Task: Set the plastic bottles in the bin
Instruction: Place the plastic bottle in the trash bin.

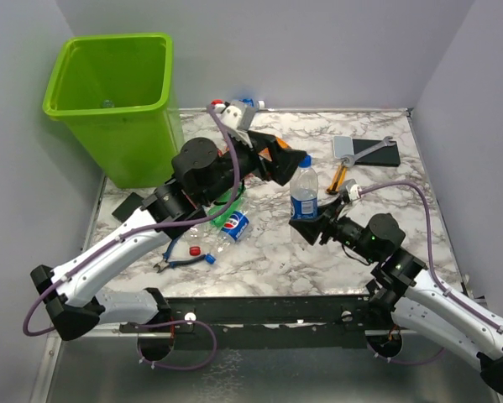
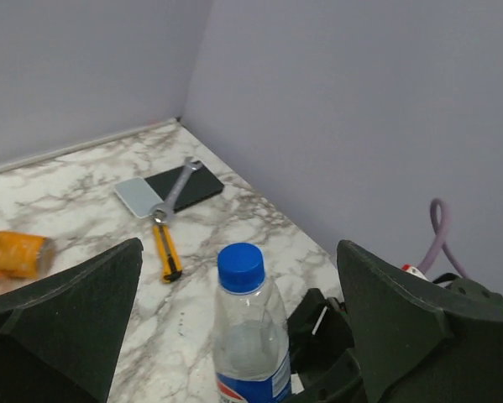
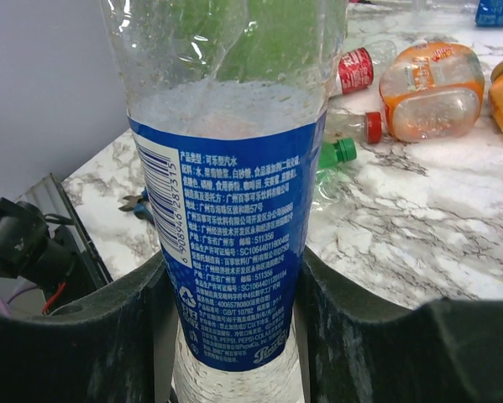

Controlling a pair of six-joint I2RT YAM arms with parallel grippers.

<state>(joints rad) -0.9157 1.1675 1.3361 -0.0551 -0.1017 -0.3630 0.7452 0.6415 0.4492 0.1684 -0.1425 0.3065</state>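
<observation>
A clear plastic bottle (image 1: 304, 191) with a blue cap and blue label is held upright above mid-table. My right gripper (image 1: 306, 225) is shut on its lower body; in the right wrist view both fingers (image 3: 360, 336) press the label (image 3: 234, 243). My left gripper (image 1: 290, 162) hangs open just left of the cap, and from its wrist the bottle (image 2: 251, 336) shows between wide-spread fingers (image 2: 411, 327). More bottles lie under the left arm (image 1: 233, 227), and others, orange (image 3: 432, 88), red-capped (image 3: 356, 126) and green-capped (image 3: 335, 154), lie farther off. The lime-green bin (image 1: 108, 92) stands at the back left.
Blue-handled pliers (image 1: 180, 262) lie near the front left. A wrench (image 2: 175, 189), a black pad (image 2: 192, 189) and a yellow utility knife (image 2: 167, 250) sit at the back right. An orange bottle (image 2: 12, 252) lies left of them. Grey walls enclose the table.
</observation>
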